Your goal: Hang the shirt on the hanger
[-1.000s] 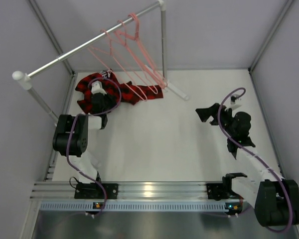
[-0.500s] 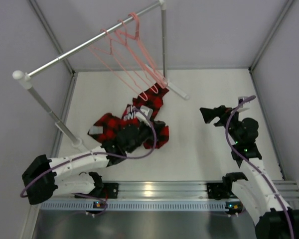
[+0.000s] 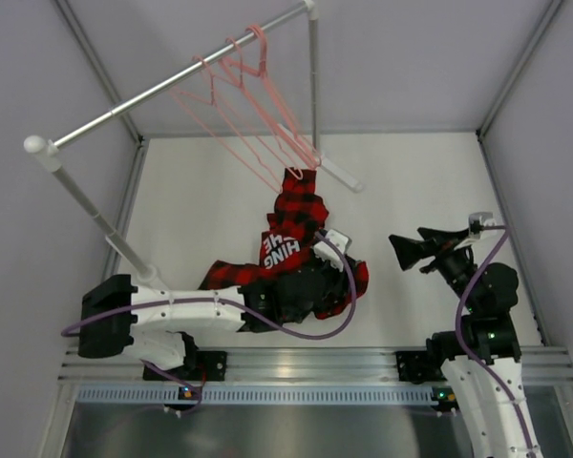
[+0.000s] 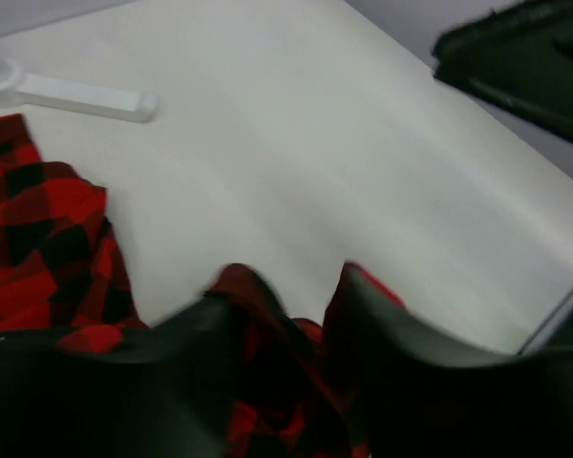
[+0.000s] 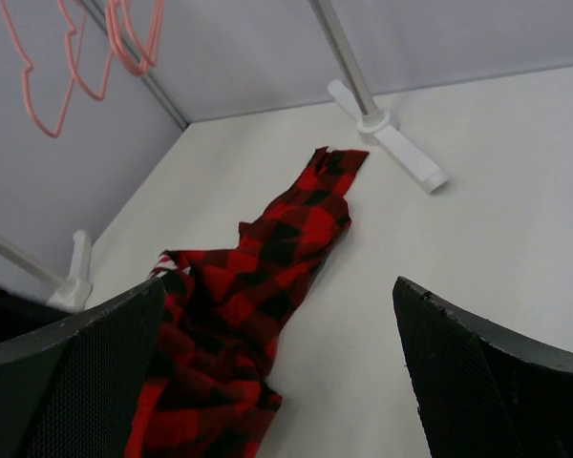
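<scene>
The red-and-black plaid shirt (image 3: 296,229) lies stretched across the table from the rack's foot toward the front centre, its white lettering facing up. My left gripper (image 3: 349,279) sits over the shirt's near end; in the left wrist view its fingers (image 4: 210,320) stand apart, with bunched shirt (image 4: 38,239) cloth lying between them. My right gripper (image 3: 403,251) hovers open to the right of the shirt (image 5: 267,258), nothing between its fingers. Three pink wire hangers (image 3: 248,105) hang on the rail, apart from the shirt.
The metal rail (image 3: 172,86) slants across the back left on two posts. Its white foot (image 3: 334,172) lies just beyond the shirt's far end, and a second post (image 3: 105,229) stands at the left. Grey walls close the sides.
My left arm has dragged the shirt from the back left, under the rail, to the front centre, and its jaws have parted. The right arm has drawn back toward the front right.
</scene>
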`<action>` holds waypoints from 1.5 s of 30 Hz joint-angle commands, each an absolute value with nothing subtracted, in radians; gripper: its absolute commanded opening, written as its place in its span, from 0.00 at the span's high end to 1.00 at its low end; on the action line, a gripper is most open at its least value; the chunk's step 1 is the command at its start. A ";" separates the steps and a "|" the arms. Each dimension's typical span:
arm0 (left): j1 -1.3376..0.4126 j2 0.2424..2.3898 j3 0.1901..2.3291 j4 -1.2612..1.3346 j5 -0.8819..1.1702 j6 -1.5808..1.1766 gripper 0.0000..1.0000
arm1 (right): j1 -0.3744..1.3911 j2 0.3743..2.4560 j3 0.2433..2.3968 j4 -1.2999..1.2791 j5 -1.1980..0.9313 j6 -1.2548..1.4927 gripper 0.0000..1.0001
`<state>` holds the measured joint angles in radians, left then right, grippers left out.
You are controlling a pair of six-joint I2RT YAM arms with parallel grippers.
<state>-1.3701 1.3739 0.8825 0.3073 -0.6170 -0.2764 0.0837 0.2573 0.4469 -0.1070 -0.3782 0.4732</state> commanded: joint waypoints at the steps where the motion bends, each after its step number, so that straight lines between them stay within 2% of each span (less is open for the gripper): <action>1: -1.365 1.347 0.949 0.359 -0.889 -0.246 0.32 | 0.100 0.271 0.451 -0.181 -0.500 0.468 0.01; 2: -1.365 1.338 0.956 0.321 -0.911 -0.250 0.05 | 0.100 0.276 0.448 -0.176 -0.512 0.466 0.00; 3: -1.364 1.332 0.962 0.295 -0.923 -0.259 0.02 | 0.101 0.282 0.448 -0.169 -0.524 0.462 0.01; 7: -1.359 1.267 1.002 0.047 -0.870 -0.398 0.02 | 0.103 0.325 0.462 -0.169 -0.525 0.451 0.01; 12: -1.344 1.089 0.959 -0.234 -0.793 -0.587 0.02 | 0.113 0.411 0.494 -0.144 -0.577 0.456 0.01; 17: -1.250 0.970 0.833 -0.230 -0.643 -0.591 0.02 | 0.178 0.489 0.451 -0.072 -0.551 0.482 0.01; 19: -1.217 0.965 0.801 -0.139 -0.525 -0.415 0.02 | 0.224 0.535 0.454 -0.096 -0.450 0.482 0.01; 21: -1.209 1.008 0.798 -0.109 -0.323 -0.219 0.02 | 0.247 0.584 0.474 -0.170 -0.286 0.474 0.01; 26: -1.207 1.261 0.897 -0.118 -0.236 0.061 0.02 | 0.252 0.667 0.538 -0.331 0.032 0.549 0.00; 30: -1.180 1.396 0.965 -0.060 -0.146 0.219 0.02 | 0.242 0.589 0.563 -0.480 0.219 0.635 0.01; 32: -1.155 1.448 0.982 0.000 -0.026 0.256 0.03 | 0.236 0.536 0.575 -0.535 0.311 0.659 0.01; 36: -1.152 1.548 1.063 0.054 0.089 0.359 0.03 | 0.232 0.428 0.601 -0.629 0.350 0.681 0.01; 40: -1.152 1.698 1.193 0.045 0.172 0.422 0.04 | 0.230 0.428 0.592 -0.666 0.345 0.706 0.01; 45: -1.152 1.851 1.360 -0.060 0.216 0.483 0.09 | 0.230 0.358 0.606 -0.683 0.379 0.707 0.01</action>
